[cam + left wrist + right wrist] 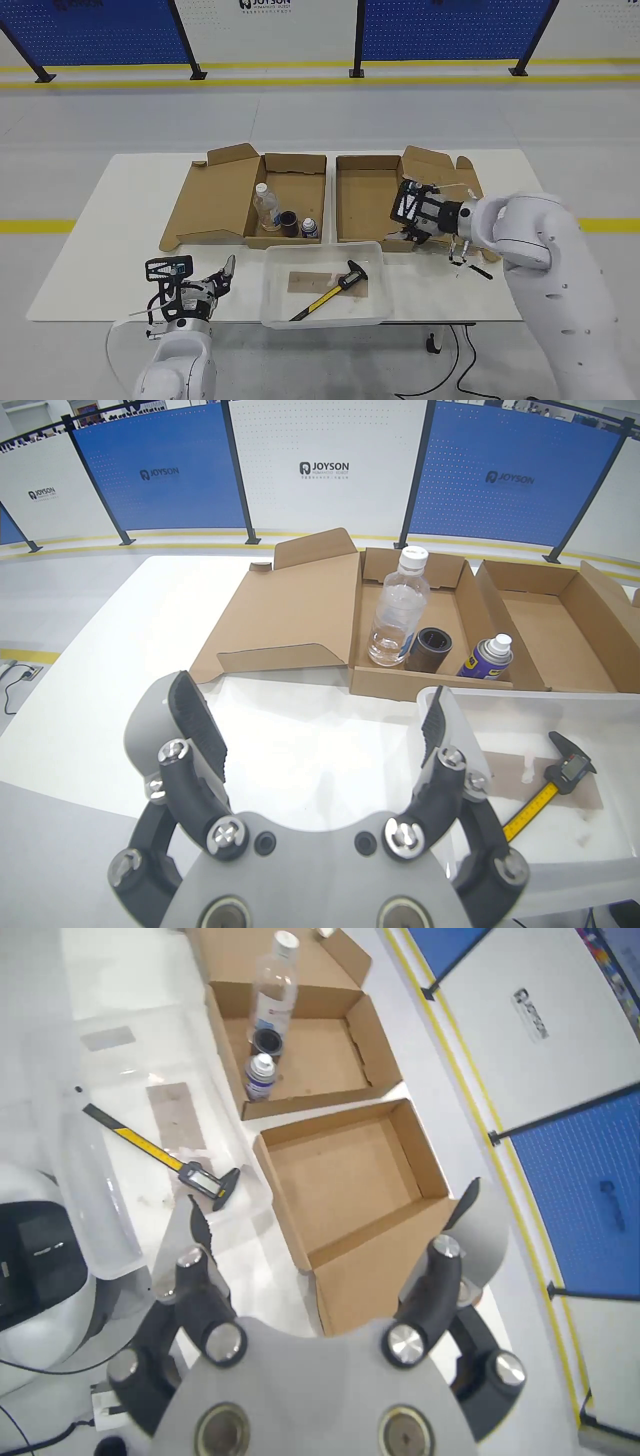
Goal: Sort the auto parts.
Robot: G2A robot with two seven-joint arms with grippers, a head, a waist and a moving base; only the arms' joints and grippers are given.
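Top view has the white table (pixel 120 240) carrying two open cardboard boxes side by side toward its far edge. The left box (pixel 295 162) holds three things along its near wall. A clear bottle (pixel 266 205) stands upright, a black cylinder (pixel 289 222) sits just beside it, and a spray can (pixel 309 227) stands in the near right corner. The right box (pixel 365 165) lies just beside the left one, with its flap folded out toward the table's right edge. A clear plastic tray (pixel 270 290) sits at the middle of the front edge, just in front of both boxes. A caliper (pixel 335 288) lies slantwise in the tray, its head toward the right box.

The left gripper (pixel 310 700) is over the tabletop near the front left corner, beside the tray's left end. Its arm rises from the front edge and it points toward the left box. Its fingers stand apart with nothing between them.

The right arm comes in from the right edge, bent at the elbow, with its wrist turned to face across the boxes. The right gripper (pixel 332 1200) hangs above the right box's near right corner and flap, its fingers spread wide and holding nothing
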